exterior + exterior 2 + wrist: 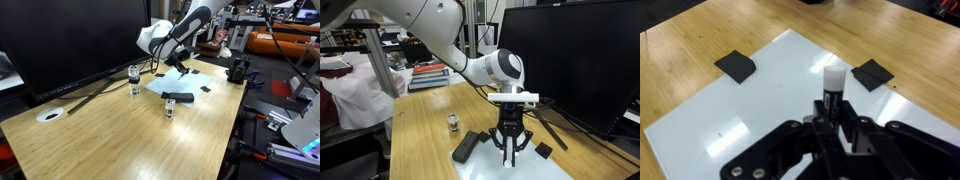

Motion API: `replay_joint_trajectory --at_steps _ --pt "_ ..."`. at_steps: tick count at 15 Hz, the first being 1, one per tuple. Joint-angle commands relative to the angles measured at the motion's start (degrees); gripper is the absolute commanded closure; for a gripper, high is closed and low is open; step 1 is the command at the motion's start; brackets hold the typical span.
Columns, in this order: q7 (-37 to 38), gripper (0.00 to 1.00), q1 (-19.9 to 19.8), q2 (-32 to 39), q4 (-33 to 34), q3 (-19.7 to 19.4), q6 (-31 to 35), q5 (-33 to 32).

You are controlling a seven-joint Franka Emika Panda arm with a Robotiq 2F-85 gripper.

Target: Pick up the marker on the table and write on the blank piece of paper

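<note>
1. Looking down through the wrist view, I see my gripper (833, 120) closed narrow on the marker (833, 82), pressing its dark barrel from both sides.
2. The marker stands upright in the grip with its white end pointing up, away from the paper (750, 110). I cannot tell whether the lower end touches the sheet.
3. The white print on the barrel is too small to make out, so I can read no brand.
4. The paper lies flat on the wooden table (680, 45), and the part I can see is plain glossy white.
5. Two black squares sit at the sheet's edges in the wrist view. One (736, 66) is off to one side of the marker and the other (872, 74) is on the opposite side.
6. In an exterior view the gripper hangs at a slant from the arm over the sheet, and a black block (467, 147) lies near it at the paper's border.
7. In an exterior view one small jar (134, 78) stands upright on bare wood beside the paper. A second jar (170, 108) stands just beside the block.
8. Any labels on the jars are too small for me to read.
9. A large dark monitor (70, 40) stands along the table's edge, and any badge on it is too small to make out.
10. A cable (95, 97) runs across the wood below the monitor, and a white disc (50, 115) lies near it, well apart from the paper.
</note>
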Motion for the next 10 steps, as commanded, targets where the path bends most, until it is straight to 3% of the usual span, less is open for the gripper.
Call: replay_joint_trajectory --at_steps 1,10 --pt "0.4 0.95 0.0 1.6 2.7 -0.1 -0.3 0.0" --pt "1.1 0.95 0.3 4.6 5.2 -0.2 0.0 0.3"
